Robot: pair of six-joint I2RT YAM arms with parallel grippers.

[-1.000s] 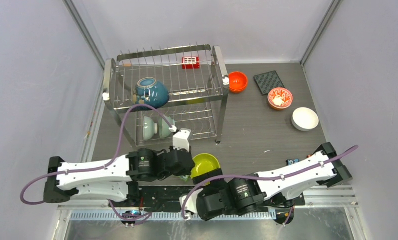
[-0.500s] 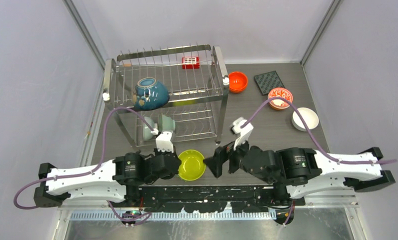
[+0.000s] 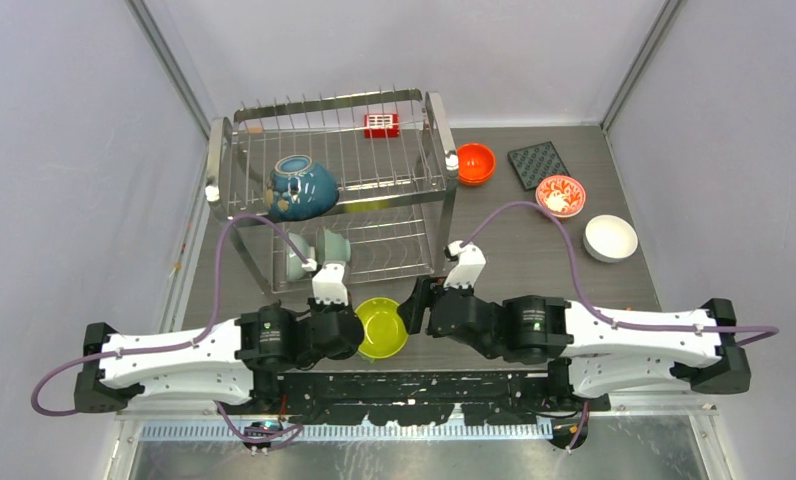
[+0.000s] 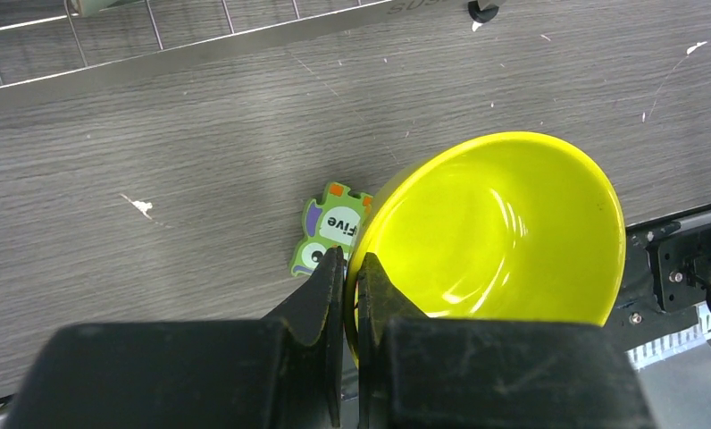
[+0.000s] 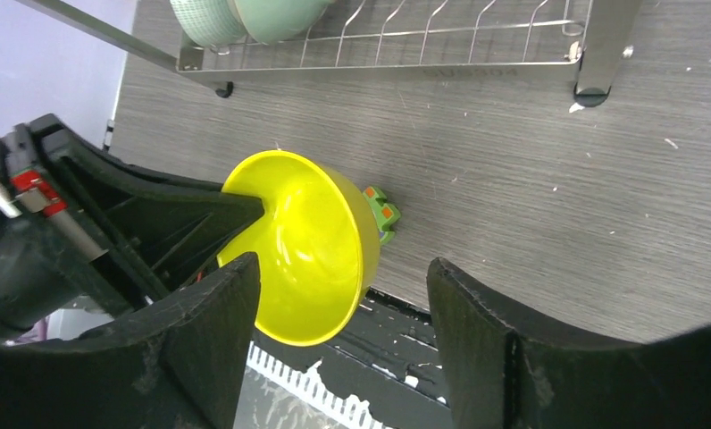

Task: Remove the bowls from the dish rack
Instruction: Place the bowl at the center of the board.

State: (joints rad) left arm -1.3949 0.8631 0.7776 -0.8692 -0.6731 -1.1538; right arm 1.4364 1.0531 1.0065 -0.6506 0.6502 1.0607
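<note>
Jaws of the left gripper [image 4: 350, 268] are pinching the rim of the yellow-green bowl [image 4: 504, 232] at the table's near edge, tilting it above a green puzzle piece [image 4: 330, 228] (marked "Five"). The right gripper [image 5: 343, 277] is gaping wide beside the bowl. Toward the far left corner, the dish rack [image 3: 437, 125] is carrying a teal bowl [image 3: 302, 187] above and pale green bowls [image 3: 314, 250] below.
</note>
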